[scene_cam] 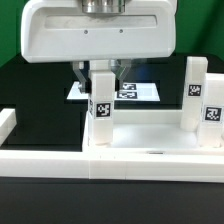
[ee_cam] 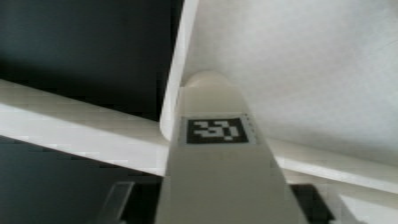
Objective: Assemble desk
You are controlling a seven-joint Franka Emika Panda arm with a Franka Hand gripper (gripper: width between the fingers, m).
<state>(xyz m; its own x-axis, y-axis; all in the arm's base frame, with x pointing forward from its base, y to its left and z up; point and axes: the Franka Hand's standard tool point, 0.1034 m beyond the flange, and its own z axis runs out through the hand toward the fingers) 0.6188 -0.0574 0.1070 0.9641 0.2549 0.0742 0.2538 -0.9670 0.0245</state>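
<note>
Exterior view is showing a black table (scene_cam: 30, 95) carrying the white plastic tray-like tabletop (scene_cam: 150, 140), the white marker board (scene_cam: 145, 92) lying behind. The bulky white gripper (scene_cam: 100, 72) is clamping a tagged square white leg (scene_cam: 102, 108) upright on it; another leg (scene_cam: 195, 95) is standing nearby. Wrist view is revealing the leg's smooth face and tag (ee_cam: 219, 131).

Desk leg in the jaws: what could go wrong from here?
1. The leg is held only near its top, so it could tilt or slip under side load while being seated in the tabletop.
2. The gripper body hangs wide, so sideways travel could knock the standing leg.
</note>
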